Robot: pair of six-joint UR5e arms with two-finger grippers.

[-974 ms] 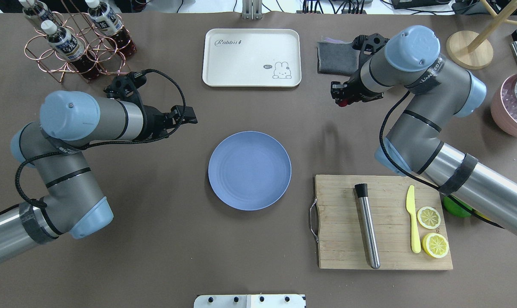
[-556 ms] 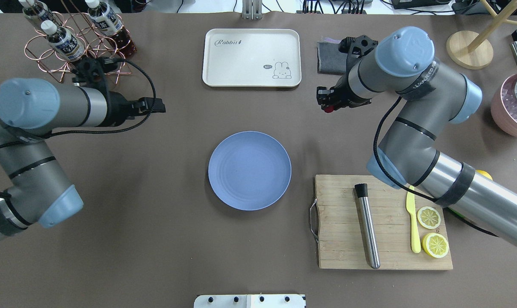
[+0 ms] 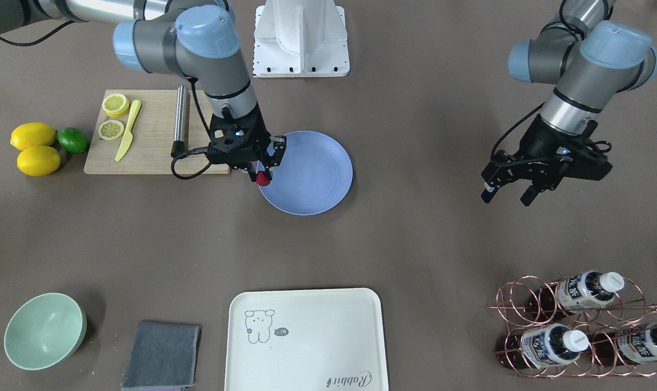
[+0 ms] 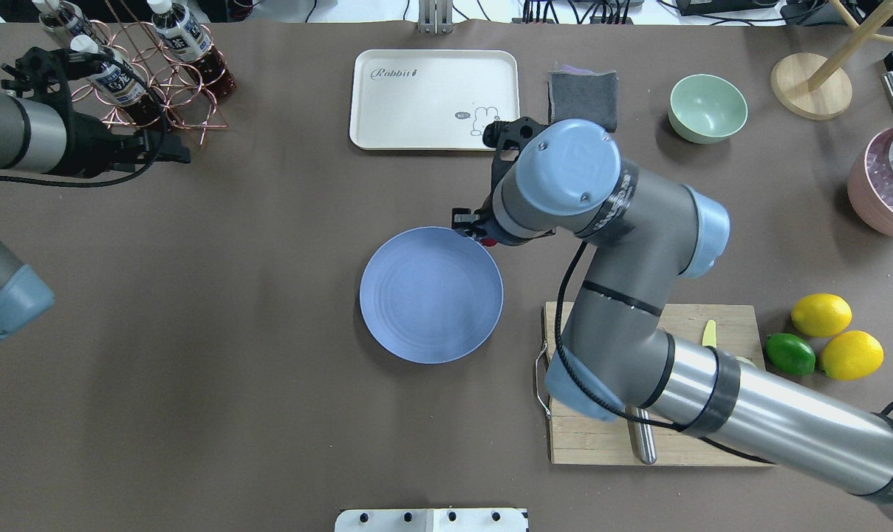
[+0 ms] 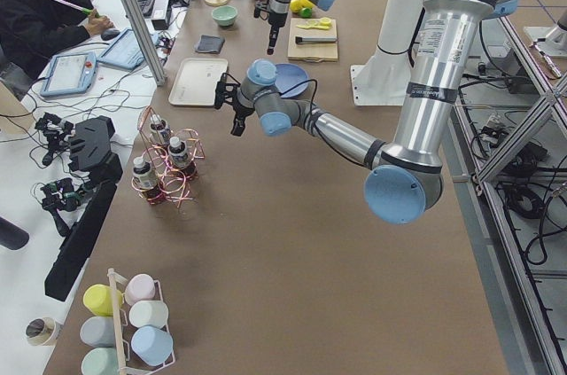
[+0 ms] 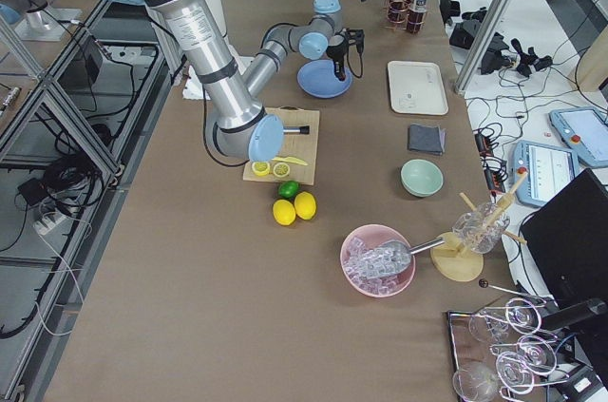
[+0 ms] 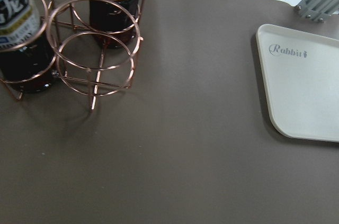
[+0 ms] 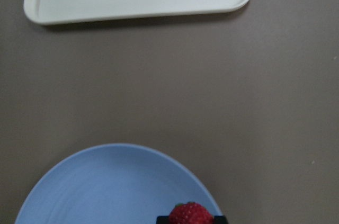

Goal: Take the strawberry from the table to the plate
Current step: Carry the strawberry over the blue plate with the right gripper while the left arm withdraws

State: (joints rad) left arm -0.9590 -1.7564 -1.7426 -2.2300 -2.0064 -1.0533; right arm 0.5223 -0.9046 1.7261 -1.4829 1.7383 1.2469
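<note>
The strawberry (image 3: pixel 262 178) is small and red and is held in my right gripper (image 3: pixel 264 172), which is shut on it. In the right wrist view the strawberry (image 8: pixel 190 214) hangs just over the rim of the blue plate (image 8: pixel 106 192). From overhead, the strawberry (image 4: pixel 488 240) sits at the far right edge of the plate (image 4: pixel 431 294), half hidden under the right wrist. The plate rests mid-table (image 4: pixel 269 369) with nothing on it. My left gripper (image 3: pixel 506 194) is open, holds nothing, and hovers far off beside the bottle rack.
A cream tray (image 4: pixel 433 100) lies beyond the plate. The copper bottle rack (image 4: pixel 143 81) stands at the far left. A wooden cutting board (image 3: pixel 149 141) carries lemon slices, a yellow knife and a steel muddler. Lemons (image 4: pixel 821 314), a lime (image 4: pixel 789 353), a mint bowl (image 4: pixel 707 108) and a grey cloth (image 4: pixel 583 96) lie on the right.
My right gripper has carried the strawberry left and nearer, from beside the grey cloth to the plate's rim. The left arm has drawn back to the left, towards the bottle rack.
</note>
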